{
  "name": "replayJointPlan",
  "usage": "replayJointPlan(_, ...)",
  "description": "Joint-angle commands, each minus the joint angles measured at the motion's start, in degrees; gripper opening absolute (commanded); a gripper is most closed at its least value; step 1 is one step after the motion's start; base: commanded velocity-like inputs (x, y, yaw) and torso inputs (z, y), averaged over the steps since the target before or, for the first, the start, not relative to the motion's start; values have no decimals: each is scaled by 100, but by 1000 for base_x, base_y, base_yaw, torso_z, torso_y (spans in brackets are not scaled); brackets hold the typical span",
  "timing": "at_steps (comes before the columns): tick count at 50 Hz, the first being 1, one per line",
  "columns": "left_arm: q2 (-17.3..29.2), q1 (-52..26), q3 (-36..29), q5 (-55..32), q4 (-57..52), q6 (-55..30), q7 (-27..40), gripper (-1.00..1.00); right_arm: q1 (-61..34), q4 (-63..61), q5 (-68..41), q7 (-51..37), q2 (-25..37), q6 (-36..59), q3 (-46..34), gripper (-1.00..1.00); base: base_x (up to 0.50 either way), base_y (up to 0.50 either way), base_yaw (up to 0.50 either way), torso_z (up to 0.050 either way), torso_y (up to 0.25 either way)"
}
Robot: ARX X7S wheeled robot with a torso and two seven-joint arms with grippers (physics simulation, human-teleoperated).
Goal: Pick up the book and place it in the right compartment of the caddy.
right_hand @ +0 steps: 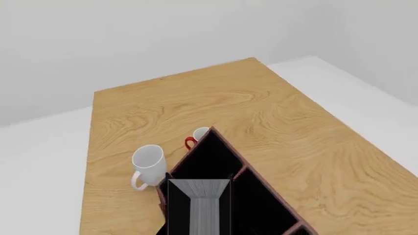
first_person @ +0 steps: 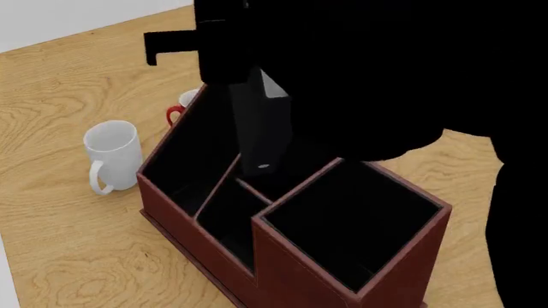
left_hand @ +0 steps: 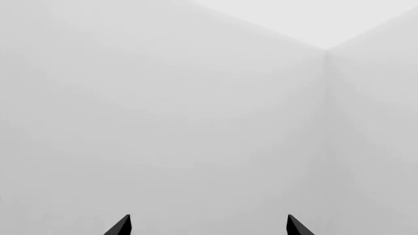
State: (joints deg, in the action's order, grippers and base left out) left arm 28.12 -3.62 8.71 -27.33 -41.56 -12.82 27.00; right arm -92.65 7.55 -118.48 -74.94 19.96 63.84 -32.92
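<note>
**Book held above the caddy**

My right pincer (first_person: 256, 77) grips the book (first_person: 264, 128) upright, hanging over the long low compartment of the caddy (first_person: 283, 269), not over the right compartment (first_person: 355, 221). My left pincer (left_hand: 207, 226) faces a blank wall, fingertips spread apart with nothing between them. A white mug (first_person: 113, 154) stands on the table (first_person: 68, 256) beside the caddy.

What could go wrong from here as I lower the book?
The book hangs over the caddy's long low section, not the right compartment; releasing now would likely drop it in the wrong slot. Swinging it across could clip that compartment's raised wall. The right arm's dark bulk blocks the head view.
</note>
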Motion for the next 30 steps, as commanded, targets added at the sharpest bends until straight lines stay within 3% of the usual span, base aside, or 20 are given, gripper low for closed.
replayJointPlan(1,49,-384,-209,297,31,-122,142,100,11,-53,-134,-487,286,-212,136,-100,0,0,0,0,0)
replayJointPlan(30,62,-454,10,-74,70,-31,93,100,-30,292,-673,-1439,858,-655,-503,-100,0,0,0,0,1)
